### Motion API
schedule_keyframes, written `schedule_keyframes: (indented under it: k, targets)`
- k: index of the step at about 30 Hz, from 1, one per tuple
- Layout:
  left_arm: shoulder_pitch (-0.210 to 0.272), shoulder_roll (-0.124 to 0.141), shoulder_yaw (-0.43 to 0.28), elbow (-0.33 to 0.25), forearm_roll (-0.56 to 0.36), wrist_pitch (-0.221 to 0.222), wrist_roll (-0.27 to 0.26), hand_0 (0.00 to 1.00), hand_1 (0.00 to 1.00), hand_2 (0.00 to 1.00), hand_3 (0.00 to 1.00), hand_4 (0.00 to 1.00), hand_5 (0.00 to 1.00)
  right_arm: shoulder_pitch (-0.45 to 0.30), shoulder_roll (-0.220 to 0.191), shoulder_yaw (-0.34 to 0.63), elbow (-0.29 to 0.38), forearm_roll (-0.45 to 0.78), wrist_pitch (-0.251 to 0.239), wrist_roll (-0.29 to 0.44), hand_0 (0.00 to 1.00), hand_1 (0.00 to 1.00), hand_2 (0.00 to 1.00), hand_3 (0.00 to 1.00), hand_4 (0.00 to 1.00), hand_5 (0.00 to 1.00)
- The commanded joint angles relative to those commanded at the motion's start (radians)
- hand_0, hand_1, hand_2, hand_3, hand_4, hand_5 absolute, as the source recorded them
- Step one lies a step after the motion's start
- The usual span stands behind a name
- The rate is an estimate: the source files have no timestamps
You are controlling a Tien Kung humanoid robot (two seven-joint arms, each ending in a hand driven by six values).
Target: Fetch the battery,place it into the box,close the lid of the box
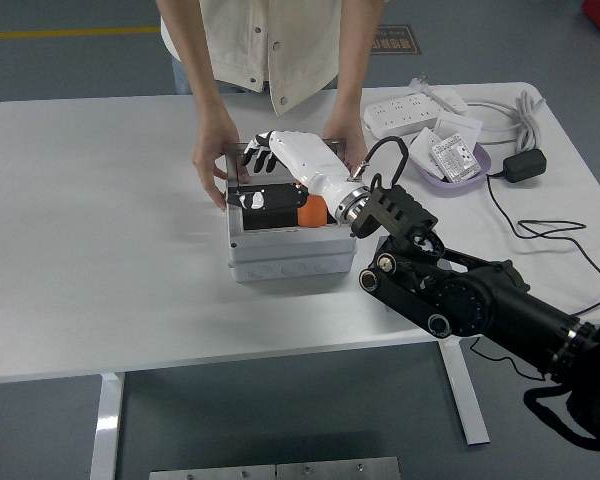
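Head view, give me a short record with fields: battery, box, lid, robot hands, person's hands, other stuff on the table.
battery: orange, lying inside the box
box: grey, open, mid-table
lid: upright at the box's far edge, not closed
right hand: white, fingers spread, holding nothing, above the box's far edge
left hand: out of view
person: left-side hand and right-side hand steady the box's far corners
other: power strip, purple dish with small white items, black adapter with cable
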Motion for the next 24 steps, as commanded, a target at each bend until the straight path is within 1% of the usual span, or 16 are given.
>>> schedule_keyframes:
  k: [4,6,9,13,23,24]
  targets:
    - [0.001,0.0,0.0,0.0,0.001,-0.001,0.003,0.649,0.745,0.616,0.562,0.76,0.257,0.01,-0.024,0.058,0.079,0.002,0.031,-0.029,0.564,0.485,0.514,0.571,0.976,0.489]
    - [0.001,0.001,0.003,0.0,-0.001,-0.001,0.003,0.649,0.745,0.615,0.563,0.763,0.251,0.019,-0.032,0.078,0.105,-0.001,0.042,-0.037,0.563,0.474,0.511,0.562,0.976,0.497]
    - [0.0,0.002,0.012,0.0,-0.01,-0.001,0.002,0.649,0.745,0.615,0.563,0.763,0.251,0.033,-0.041,0.095,0.119,0.002,0.05,-0.042,0.563,0.474,0.511,0.562,0.976,0.497]
    - [-0.001,0.002,0.018,0.0,-0.015,-0.001,0.003,0.649,0.745,0.615,0.562,0.765,0.247,0.048,-0.046,0.104,0.107,0.009,0.054,-0.044,0.551,0.468,0.502,0.557,0.974,0.503]
    - [-0.002,0.006,0.014,0.0,-0.008,-0.003,0.005,0.648,0.744,0.614,0.562,0.767,0.243,0.09,-0.042,0.095,0.021,0.042,0.069,-0.049,0.551,0.471,0.499,0.556,0.965,0.518]
    - [-0.003,0.006,0.015,0.0,-0.009,-0.003,0.005,0.648,0.743,0.615,0.563,0.766,0.243,0.094,-0.041,0.094,0.011,0.046,0.07,-0.048,0.571,0.482,0.503,0.569,0.953,0.59]
